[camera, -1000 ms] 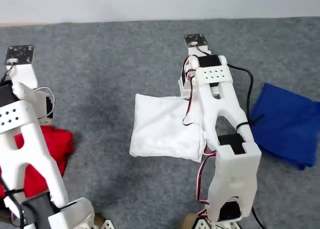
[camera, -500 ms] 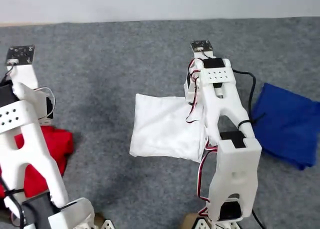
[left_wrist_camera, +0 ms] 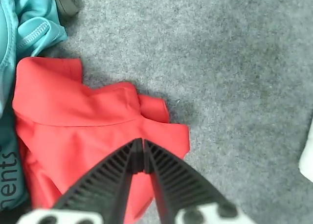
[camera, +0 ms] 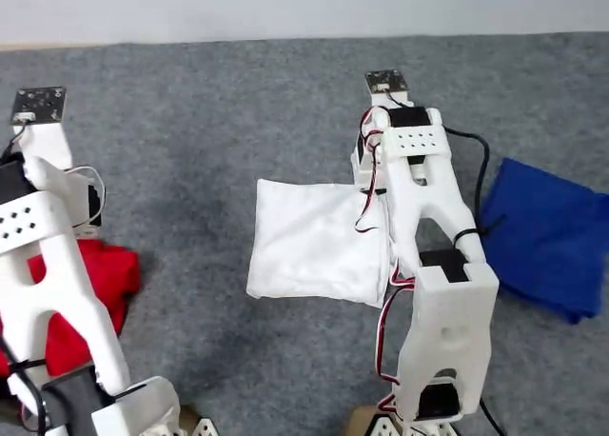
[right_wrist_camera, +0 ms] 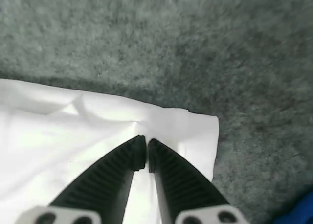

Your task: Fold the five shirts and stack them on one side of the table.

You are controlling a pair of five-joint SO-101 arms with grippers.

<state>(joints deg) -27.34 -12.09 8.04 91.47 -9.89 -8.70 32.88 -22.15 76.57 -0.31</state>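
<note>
A folded white shirt [camera: 309, 241] lies flat in the middle of the grey table. My right arm [camera: 419, 188] stands over its right edge. In the right wrist view my right gripper [right_wrist_camera: 145, 145] is shut, its tips just above the white shirt [right_wrist_camera: 73, 150] near a far corner, with no cloth between them. A crumpled red shirt [camera: 105, 279] lies at the left beside my left arm [camera: 43, 255]. My left gripper [left_wrist_camera: 143, 155] is shut and hovers over the red shirt [left_wrist_camera: 73, 121]. A blue shirt [camera: 547, 236] lies folded at the right.
A teal garment [left_wrist_camera: 22, 23] lies next to the red shirt, on its outer side. A corner of blue cloth [right_wrist_camera: 301, 212] shows beyond the white shirt's corner. Bare grey table [camera: 209, 103] stretches along the far side and between the shirts.
My right arm has hardly moved. The white shirt has stayed in place. The left arm has not moved.
</note>
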